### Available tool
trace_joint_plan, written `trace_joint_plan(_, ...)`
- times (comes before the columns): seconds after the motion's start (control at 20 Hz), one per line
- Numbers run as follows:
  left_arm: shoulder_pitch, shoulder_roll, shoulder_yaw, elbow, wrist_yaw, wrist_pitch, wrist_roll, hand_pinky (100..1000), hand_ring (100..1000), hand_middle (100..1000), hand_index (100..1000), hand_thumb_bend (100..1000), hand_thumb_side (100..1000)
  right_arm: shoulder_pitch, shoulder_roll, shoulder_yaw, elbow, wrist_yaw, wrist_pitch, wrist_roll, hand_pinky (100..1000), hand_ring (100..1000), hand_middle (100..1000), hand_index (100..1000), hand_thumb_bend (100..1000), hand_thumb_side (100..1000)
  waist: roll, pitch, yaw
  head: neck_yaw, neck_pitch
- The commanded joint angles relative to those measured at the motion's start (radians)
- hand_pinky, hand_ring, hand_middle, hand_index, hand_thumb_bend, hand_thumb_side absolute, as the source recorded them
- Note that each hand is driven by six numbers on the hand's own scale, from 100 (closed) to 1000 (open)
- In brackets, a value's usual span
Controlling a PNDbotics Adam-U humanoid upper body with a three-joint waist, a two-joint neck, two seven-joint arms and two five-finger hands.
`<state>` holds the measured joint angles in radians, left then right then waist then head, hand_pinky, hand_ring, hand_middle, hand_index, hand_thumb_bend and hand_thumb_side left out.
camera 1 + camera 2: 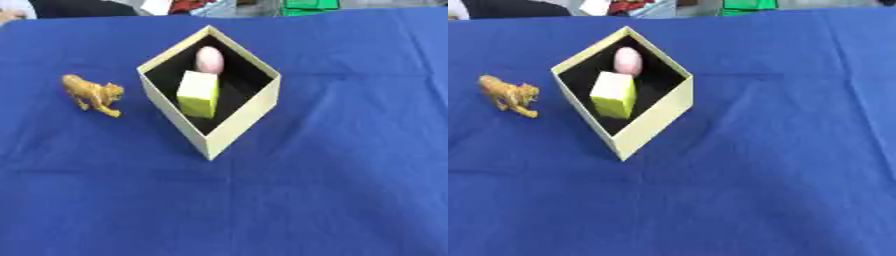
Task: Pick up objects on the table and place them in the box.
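Observation:
A cream cardboard box point(236, 125) with a black inside stands on the blue cloth, turned so that one corner points toward me. Inside it lie a yellow-green block point(199, 93) and, behind that, a pink egg-shaped thing point(209, 59). A small golden-brown toy tiger point(93, 93) stands on the cloth to the left of the box, a short gap away from its wall. Neither of my hands shows in either view.
The blue cloth point(332, 190) covers the whole table, with creases across its near half. Beyond the far edge lie dark, white and red things and something green point(311, 6).

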<state>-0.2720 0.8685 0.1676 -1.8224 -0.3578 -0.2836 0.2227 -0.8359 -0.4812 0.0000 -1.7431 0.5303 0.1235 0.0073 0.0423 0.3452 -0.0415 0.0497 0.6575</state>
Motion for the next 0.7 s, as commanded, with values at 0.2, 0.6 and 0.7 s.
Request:
trace_joint_plan(0.2, -0.125, 0.129, -0.076, 0.13, -0.15, -0.105, -0.251, 796, 829, 801, 923, 567, 781, -0.007, -0.01, -0.018, -0.032, 0.011, 0.005, -0.001, 884, 952, 774, 885, 100, 677, 0.0, -0.026, -0.001, -0.017, 0.006)
trace_joint_plan(0.6, -0.269, 0.139, -0.198, 0.293, -0.221, -0.236, -0.421, 830, 859, 822, 926, 683, 805, -0.011, 0.023, -0.011, -0.049, 0.026, 0.005, 0.013, 887, 953, 775, 884, 100, 677, -0.004, -0.035, -0.011, -0.017, 0.009)
trace_joint_plan(0.7, -0.293, 0.135, -0.214, 0.319, -0.231, -0.261, -0.455, 834, 863, 823, 923, 691, 792, -0.012, 0.027, -0.011, -0.051, 0.029, 0.006, 0.018, 888, 953, 776, 884, 100, 678, -0.005, -0.035, -0.014, -0.017, 0.009)
